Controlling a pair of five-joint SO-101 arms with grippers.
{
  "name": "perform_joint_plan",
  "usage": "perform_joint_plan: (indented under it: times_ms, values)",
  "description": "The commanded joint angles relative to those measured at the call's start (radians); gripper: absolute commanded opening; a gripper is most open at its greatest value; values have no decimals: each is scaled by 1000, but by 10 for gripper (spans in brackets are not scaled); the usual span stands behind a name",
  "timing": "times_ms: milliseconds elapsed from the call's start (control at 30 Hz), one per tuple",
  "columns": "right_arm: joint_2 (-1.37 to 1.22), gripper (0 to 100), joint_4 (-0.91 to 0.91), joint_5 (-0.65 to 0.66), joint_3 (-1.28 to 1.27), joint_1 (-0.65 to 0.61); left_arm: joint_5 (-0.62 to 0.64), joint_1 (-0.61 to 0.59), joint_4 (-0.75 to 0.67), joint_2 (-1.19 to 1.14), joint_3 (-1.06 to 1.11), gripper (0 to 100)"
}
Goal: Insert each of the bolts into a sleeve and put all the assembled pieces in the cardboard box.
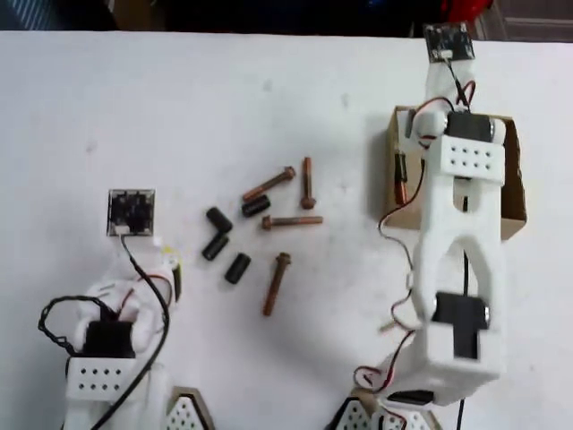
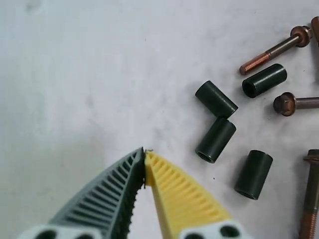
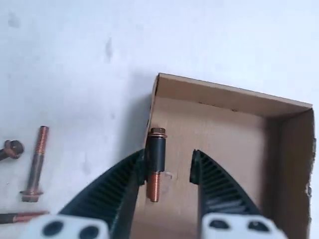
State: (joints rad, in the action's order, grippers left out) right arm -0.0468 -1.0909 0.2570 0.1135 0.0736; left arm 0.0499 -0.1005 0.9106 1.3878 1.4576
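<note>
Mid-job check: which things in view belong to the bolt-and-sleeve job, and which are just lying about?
Belong to the job:
- four loose bolts
- four black sleeves
- cardboard box
- one assembled piece inside it, between the fingers of the open right gripper

Not job items:
- white table
- an arm's camera board, part of the rig

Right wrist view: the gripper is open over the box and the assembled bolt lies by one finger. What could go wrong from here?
1. The assembled piece lies right beside one finger of the open right gripper, so a sideways pull-out might drag it.
2. That finger is also near the wall of the cardboard box and could snag and shift it.
3. The loose sleeves lie crowded; picking one may send others rolling.
</note>
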Motion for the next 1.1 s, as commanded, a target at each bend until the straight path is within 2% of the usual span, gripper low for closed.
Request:
perform_joint_plan:
  times_ms: [0, 100, 267, 367, 567, 667, 833, 1067]
  values:
    - [163, 117, -79, 8, 44, -56, -11, -8, 15, 12, -38, 22]
    - [262, 117, -134, 5, 44, -104, -11, -8, 84, 12, -86, 22]
    - [423, 117, -248, 5, 44, -196, -11, -8, 97, 25, -95, 21]
    - [506, 117, -302, 3, 43, -240, -11, -8, 158, 120, -91, 21]
    - [595, 117, -403, 3, 43, -317, -11, -8, 293, 463, -28, 21]
    - [602, 117, -449, 6, 29, -369, -41, -8, 293, 424, -29, 21]
    - [610, 117, -395, 11, -132, -440, -55, -8, 282, 415, -21, 21]
    - [610, 119, -206, 12, -411, -449, -58, -8, 279, 433, 20, 22]
